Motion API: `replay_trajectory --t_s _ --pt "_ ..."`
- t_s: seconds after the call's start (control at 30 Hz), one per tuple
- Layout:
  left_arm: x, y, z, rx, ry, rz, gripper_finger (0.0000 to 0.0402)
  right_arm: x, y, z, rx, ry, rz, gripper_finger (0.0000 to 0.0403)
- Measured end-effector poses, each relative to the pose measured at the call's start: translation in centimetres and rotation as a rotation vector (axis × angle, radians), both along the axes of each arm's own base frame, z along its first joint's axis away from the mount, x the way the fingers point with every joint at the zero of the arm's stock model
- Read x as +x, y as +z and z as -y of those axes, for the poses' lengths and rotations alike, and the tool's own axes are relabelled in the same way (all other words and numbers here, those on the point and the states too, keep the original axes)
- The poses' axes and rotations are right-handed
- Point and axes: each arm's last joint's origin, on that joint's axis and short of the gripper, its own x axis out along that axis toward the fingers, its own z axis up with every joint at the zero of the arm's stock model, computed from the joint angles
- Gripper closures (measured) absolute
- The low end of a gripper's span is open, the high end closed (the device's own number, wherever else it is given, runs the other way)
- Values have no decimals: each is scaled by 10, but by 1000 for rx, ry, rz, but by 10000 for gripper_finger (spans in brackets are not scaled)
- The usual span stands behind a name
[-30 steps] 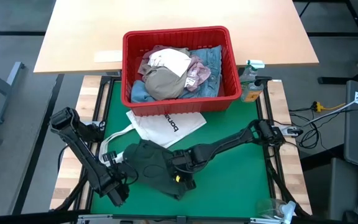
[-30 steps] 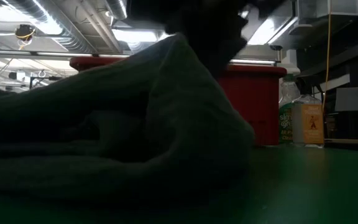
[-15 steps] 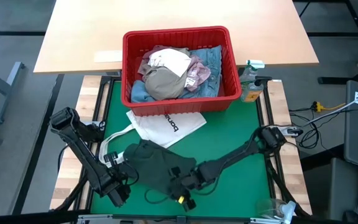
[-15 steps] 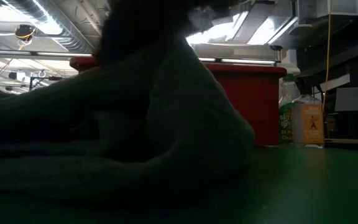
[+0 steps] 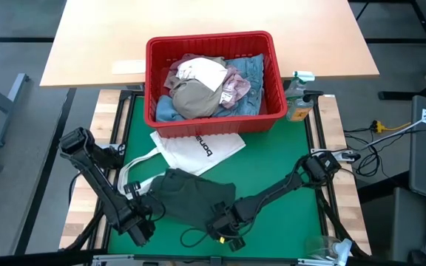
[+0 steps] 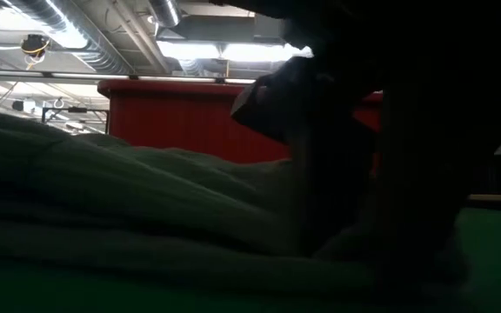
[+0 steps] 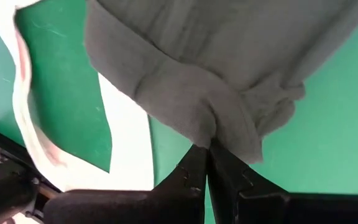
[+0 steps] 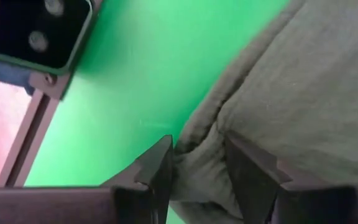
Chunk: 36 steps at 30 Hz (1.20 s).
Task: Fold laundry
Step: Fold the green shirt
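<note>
The dark green top (image 5: pixel 191 193) lies spread on the green mat (image 5: pixel 279 222), in front of the red basket. My left gripper (image 5: pixel 145 211) is at the top's left edge, shut on it (image 7: pixel 207 146). My right gripper (image 5: pixel 224 230) stands at the top's near right edge, with a bunch of the cloth between its fingers (image 8: pixel 197 152). In the low view the top (image 6: pixel 103 209) is a low mound and the right arm a dark mass (image 6: pixel 398 156). More laundry lies in the basket: beige cloth (image 5: pixel 194 96), a pink piece (image 5: pixel 237 85), blue denim (image 5: pixel 256 68). My left gripper pinches a gathered fold at the top's left edge (image 7: pixel 219 124) between its two shut fingers, coming steeply from above. Several layers are bunched there. The rest of the top lies slack on the mat. My right gripper has a rolled bunch of the top's near edge (image 8: pixel 197 168) between its two fingers (image 8: pixel 157 168), coming steeply from above. How many layers it has, I cannot tell. The cloth runs from the fingers onto the mat.
The red basket (image 5: pixel 213 124) stands at the mat's far edge. A white tote bag with black lettering (image 5: pixel 198 150) lies in front of it, its strap (image 7: pixel 126 143) beside my left gripper. Bottles (image 5: pixel 299 96) stand to the right of the basket. Bare mat lies to the right.
My right gripper has gone down and toward the table's near edge, taking the top's near right part with it. The tall hump of cloth has sunk, and the top now lies flatter and wider. Its left edge has stayed with my left gripper.
</note>
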Motion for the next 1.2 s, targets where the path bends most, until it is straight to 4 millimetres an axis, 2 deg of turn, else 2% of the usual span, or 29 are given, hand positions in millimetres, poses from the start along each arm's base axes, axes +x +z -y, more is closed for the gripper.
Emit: replay_trajectory --t_s 0.2,0.4,0.5,0.67,0.83,1.0,1.2 --pt "-4 -1 10 -60 -27 3 393 -8 -2 4 -22 7 -104 256" --pt "-7 -2 23 -127 -184 29 379 -15 -3 6 -27 13 -179 256" --pt "-9 -2 28 -144 -253 46 372 -16 -4 7 -29 14 -197 256" --pt "-8 -1 29 -141 -256 68 349 -15 -1 6 -25 16 -195 256" --pt "-5 -1 27 -94 -208 138 314 -10 12 3 -29 24 -183 256" --pt "1 -1 22 -75 -184 159 282 -3 37 -2 -11 34 -147 256" --pt "8 -1 17 -68 -198 145 274 0 67 -3 -11 67 -114 256"
